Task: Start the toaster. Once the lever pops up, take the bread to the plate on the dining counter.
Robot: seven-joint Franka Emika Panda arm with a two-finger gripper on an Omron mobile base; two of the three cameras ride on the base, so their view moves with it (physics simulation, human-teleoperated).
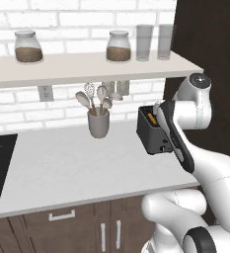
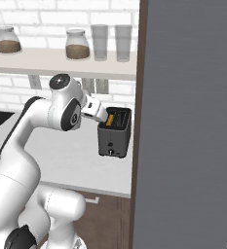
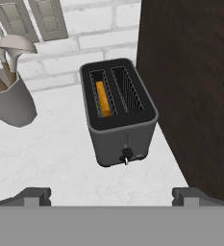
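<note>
Dark grey toaster (image 3: 119, 111) is being faced dead ahead of the spread gripper (image 3: 111, 196), apart from it, on the white counter (image 3: 51, 153) beside a cabinet (image 3: 190, 86). Bread (image 3: 102, 97) is sitting in its left slot, long axis running away; the front lever (image 3: 127, 154) is down, its popping up being awaited, probably.

Both base views looked forward over the arm at the toaster (image 1: 151, 129); the hand view looked down on it closely.
</note>
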